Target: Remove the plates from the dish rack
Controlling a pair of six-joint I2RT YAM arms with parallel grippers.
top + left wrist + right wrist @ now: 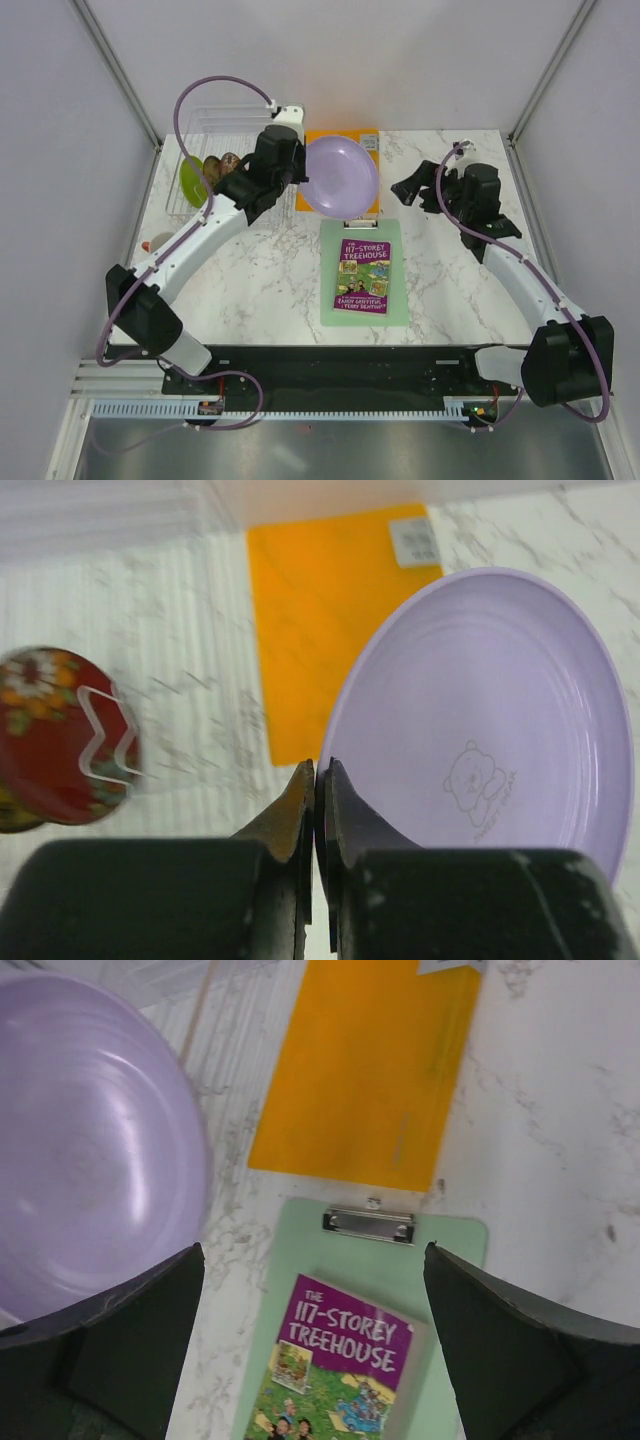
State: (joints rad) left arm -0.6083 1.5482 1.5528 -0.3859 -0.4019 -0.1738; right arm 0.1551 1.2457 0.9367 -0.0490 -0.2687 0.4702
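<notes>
Lilac plate [480,710], near rim between fingertips of the left tool [316,775]

Book [362,276] on clipboard [334,240]; dish rack [215,120] left of sheet [340,138].

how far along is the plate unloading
No plate is set down yet. The left gripper is shut on the lilac plate at its rim, holding it out of the rack. The green plate and dark red plate are in the rack, so most is left.

white arm links [200,238], chunky black joints [145,315], looping mauve cables [177,120]
</notes>
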